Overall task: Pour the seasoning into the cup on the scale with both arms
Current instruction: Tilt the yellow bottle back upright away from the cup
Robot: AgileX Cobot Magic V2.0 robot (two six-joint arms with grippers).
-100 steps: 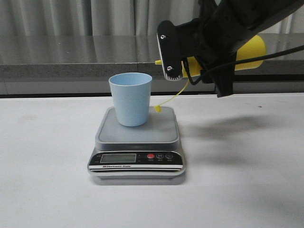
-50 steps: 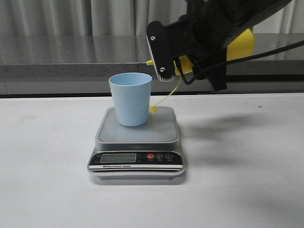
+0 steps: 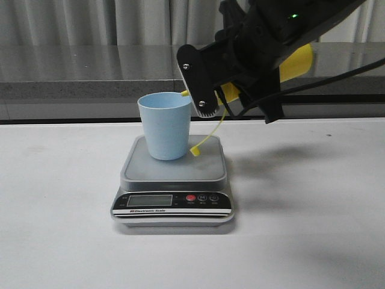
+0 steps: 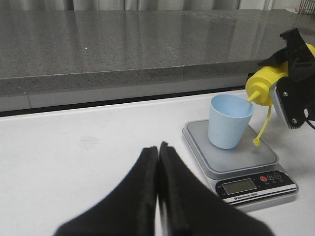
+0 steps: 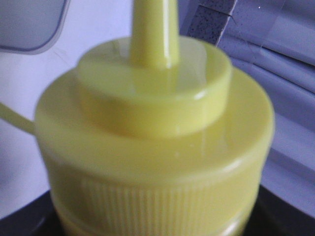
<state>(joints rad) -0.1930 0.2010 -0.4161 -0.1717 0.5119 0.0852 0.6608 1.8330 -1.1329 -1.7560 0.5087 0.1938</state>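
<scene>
Two arms shared the job, though only the right one carried anything. The white table (image 3: 313, 241) spread widest, with a grey stone ledge (image 3: 90, 66) running behind it. The right gripper (image 3: 210, 90) hung above the table's middle, clamped on the yellow bottle (image 3: 298, 60), which lay nearly level in its grasp. The bottle's long axis ran from its base, high on the robot's right, slightly downward to the nozzle (image 4: 252, 97) on the left, and the nozzle tip pointed at the cup's near rim, just beside or over it; I could not tell which. The scale (image 3: 173, 180) sat flat on the table, display and buttons facing the robot. The pale blue cup (image 3: 165, 125) stood upright toward the left rear of the scale's platform, mouth open upward. The left gripper (image 4: 158, 147) hovered well apart from the scale, its two black fingers pressed together on nothing. The small cap (image 3: 195, 152) dangled on its thin strap, low beside the cup, over the platform.
</scene>
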